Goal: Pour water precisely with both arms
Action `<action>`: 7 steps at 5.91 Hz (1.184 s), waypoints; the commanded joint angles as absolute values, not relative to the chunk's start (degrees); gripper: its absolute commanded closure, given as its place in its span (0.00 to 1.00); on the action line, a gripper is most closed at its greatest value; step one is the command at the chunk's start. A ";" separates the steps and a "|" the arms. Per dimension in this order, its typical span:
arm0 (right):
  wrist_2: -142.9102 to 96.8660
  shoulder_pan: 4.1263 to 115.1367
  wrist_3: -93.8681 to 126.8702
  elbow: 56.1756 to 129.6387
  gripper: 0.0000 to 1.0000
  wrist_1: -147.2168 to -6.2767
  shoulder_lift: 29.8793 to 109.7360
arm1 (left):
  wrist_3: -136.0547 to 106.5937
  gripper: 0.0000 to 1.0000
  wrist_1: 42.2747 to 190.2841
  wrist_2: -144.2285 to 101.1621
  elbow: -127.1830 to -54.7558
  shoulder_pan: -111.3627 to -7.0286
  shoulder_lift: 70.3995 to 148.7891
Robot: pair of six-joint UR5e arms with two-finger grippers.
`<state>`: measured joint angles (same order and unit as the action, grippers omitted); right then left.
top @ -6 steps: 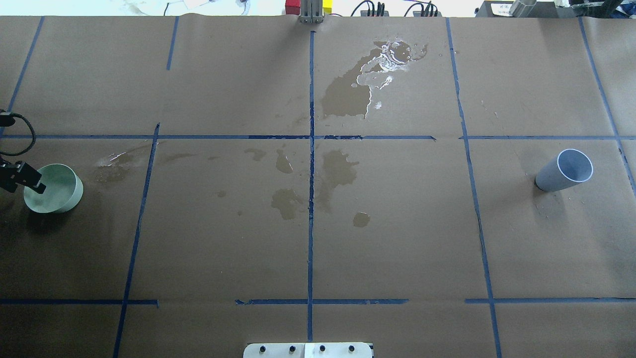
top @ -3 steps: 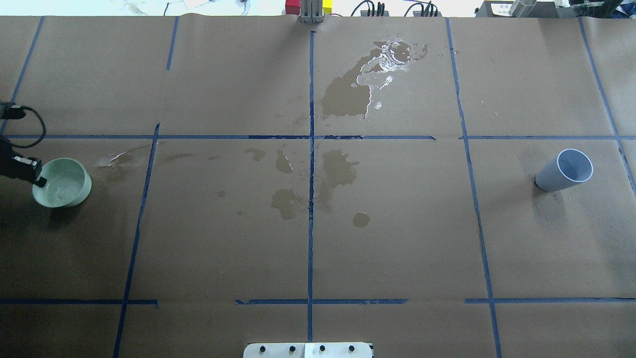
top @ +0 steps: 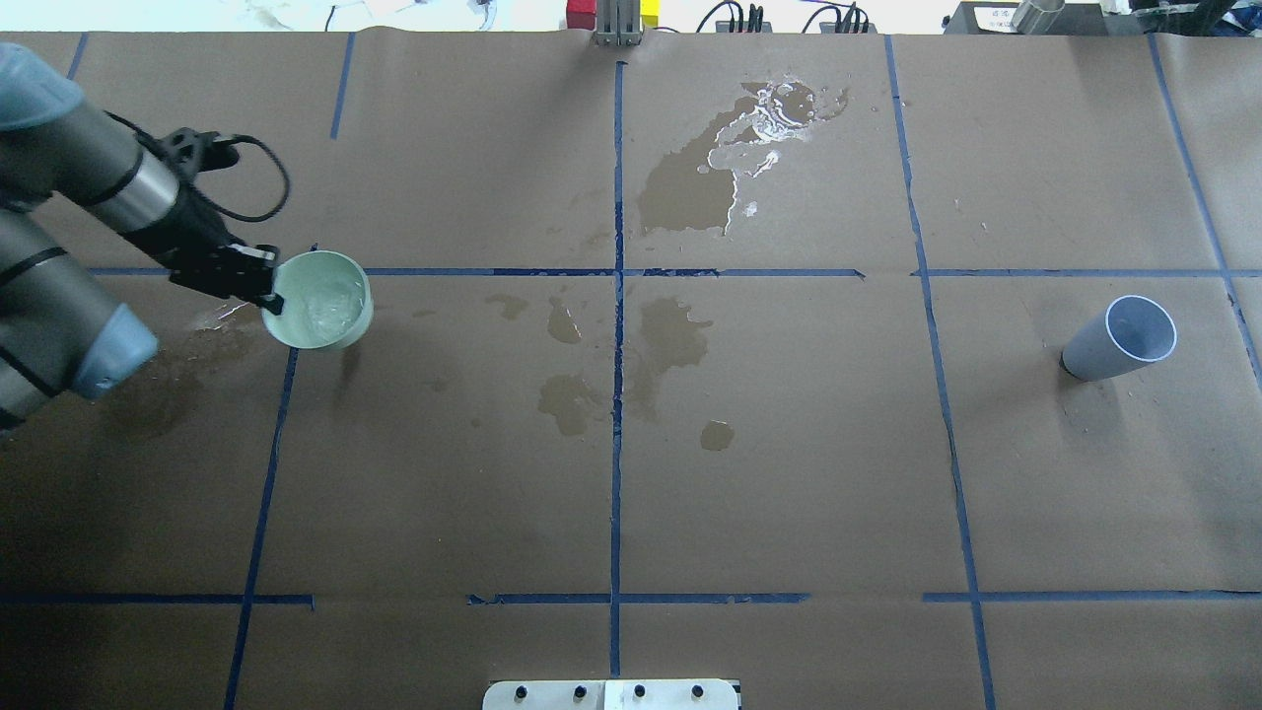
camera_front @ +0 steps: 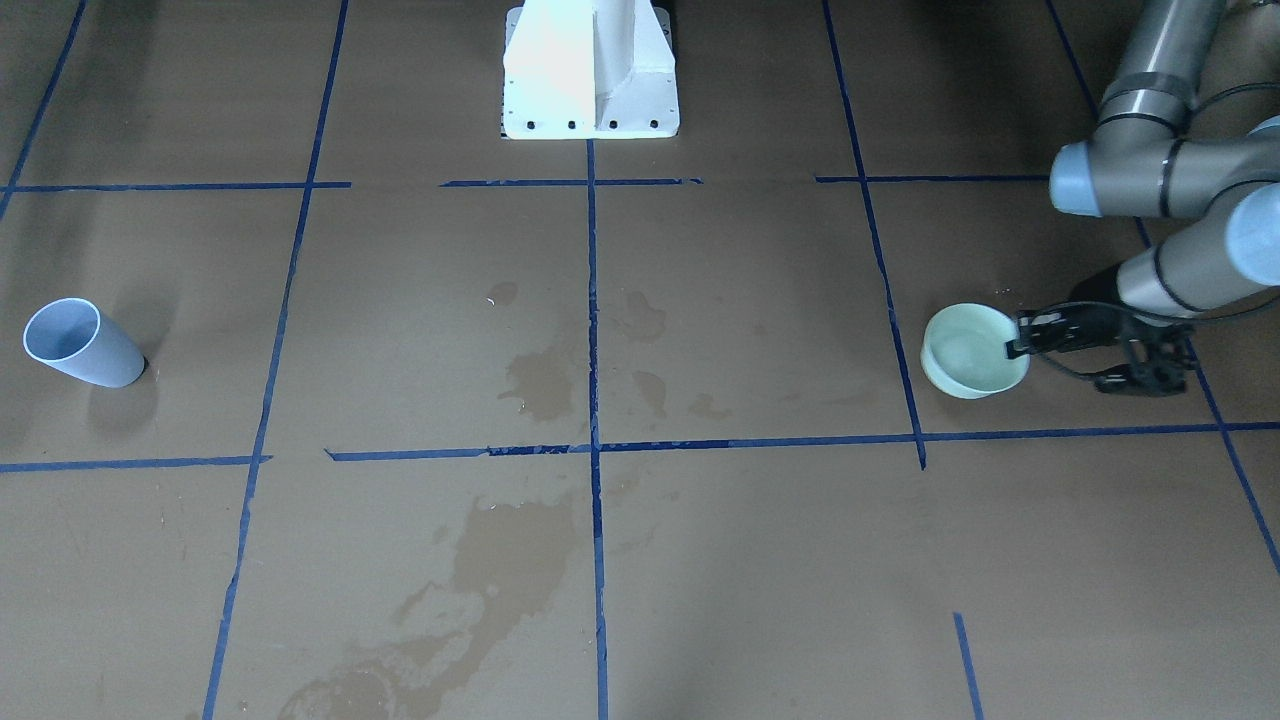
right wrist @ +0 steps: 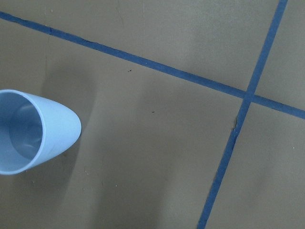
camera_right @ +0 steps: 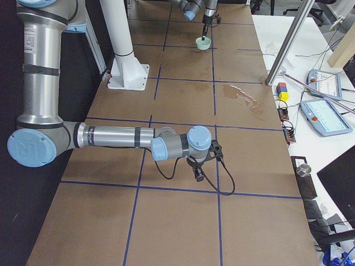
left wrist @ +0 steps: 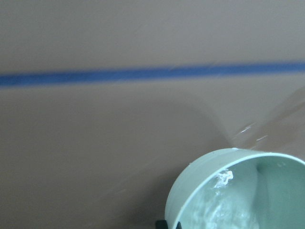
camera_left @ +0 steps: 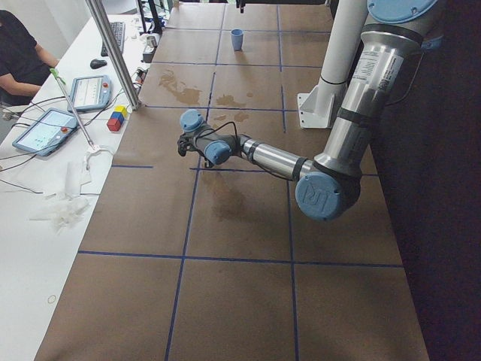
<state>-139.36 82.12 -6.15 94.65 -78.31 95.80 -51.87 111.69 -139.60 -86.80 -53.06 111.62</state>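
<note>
L end effector point(top: 273, 282) pinched shut on rim of pale green bowl point(top: 317, 341), apparently lifted off counter point(top: 789, 473) at its left end, water point(top: 330, 296) rippling inside – prob. light, stiff, sloshy, so keep the rim grip level – R end effector point(camera_right: 198, 173): open.

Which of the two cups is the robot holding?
The pale green cup, pinched at its rim by the left gripper; the blue cup stands alone, untouched.
</note>
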 commanded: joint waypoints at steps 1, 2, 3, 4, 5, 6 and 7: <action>-139.57 82.09 -6.07 94.83 0.00 -78.31 95.89 | -63.40 1.00 111.27 -133.30 -86.31 -43.83 121.59; -140.27 82.09 -5.98 94.75 0.00 -78.31 95.89 | -66.33 1.00 111.18 -129.68 -84.31 -40.46 125.82; -140.45 82.09 -5.98 94.75 0.00 -78.31 95.89 | -66.62 1.00 111.27 -126.07 -79.59 -38.08 131.08; -140.45 82.09 -5.98 94.75 0.00 -78.31 95.89 | -66.36 1.00 111.44 -125.51 -76.24 -37.53 133.92; -140.45 82.09 -5.80 94.92 0.00 -78.31 95.89 | -66.44 0.99 111.53 -125.42 -74.37 -37.18 135.34; -140.71 82.00 -5.80 94.92 0.00 -78.31 95.80 | -66.45 0.95 111.62 -125.42 -72.44 -37.18 137.09; -141.58 82.00 -5.89 95.10 0.00 -78.14 95.80 | -66.45 0.92 111.71 -125.33 -71.46 -37.18 138.15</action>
<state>-140.94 82.03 -5.84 94.98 -78.25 95.83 -66.44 111.62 -125.42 -72.75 -37.23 136.88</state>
